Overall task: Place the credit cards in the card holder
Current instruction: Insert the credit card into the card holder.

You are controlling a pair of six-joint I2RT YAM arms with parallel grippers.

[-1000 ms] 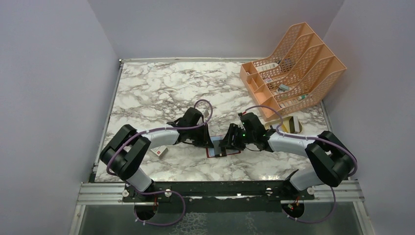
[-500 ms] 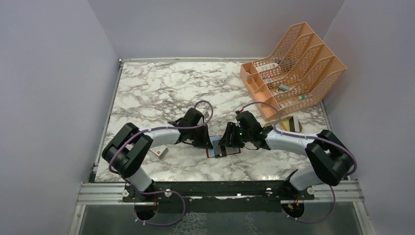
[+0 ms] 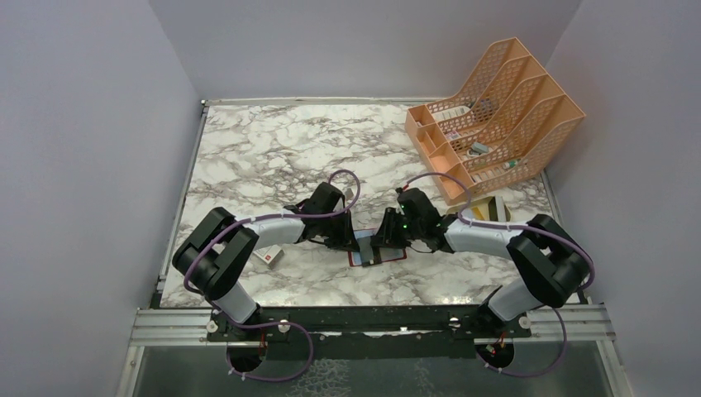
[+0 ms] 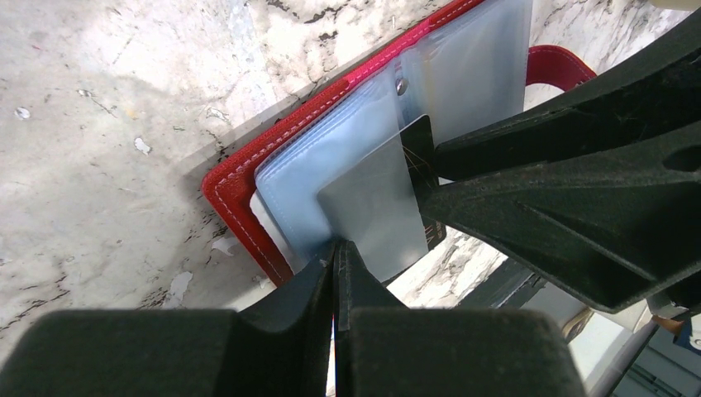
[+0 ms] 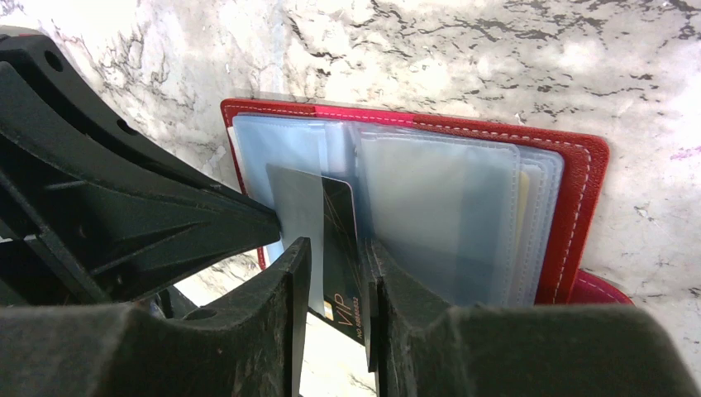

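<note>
The red card holder point(image 3: 395, 257) lies open on the marble, its clear plastic sleeves fanned out; it also shows in the left wrist view point(image 4: 240, 194) and the right wrist view point(image 5: 579, 190). My left gripper point(image 4: 336, 248) is shut on the edge of one clear sleeve point(image 4: 372, 207) and holds it up. A dark credit card with gold VIP lettering point(image 5: 339, 223) sits partly inside that sleeve. My right gripper point(image 5: 331, 248) is over the card's outer end, fingers a little apart, and the card shows face-on in the gap. In the top view the two grippers, left point(image 3: 357, 241) and right point(image 3: 382, 245), meet over the holder.
An orange mesh file rack point(image 3: 496, 116) stands at the back right. A beige tray point(image 3: 503, 222) with yellowish and dark striped cards lies in front of it. A small white box with a red mark point(image 3: 269, 256) lies by the left arm.
My right gripper has barely moved over the holder. The left arm has stayed put.
</note>
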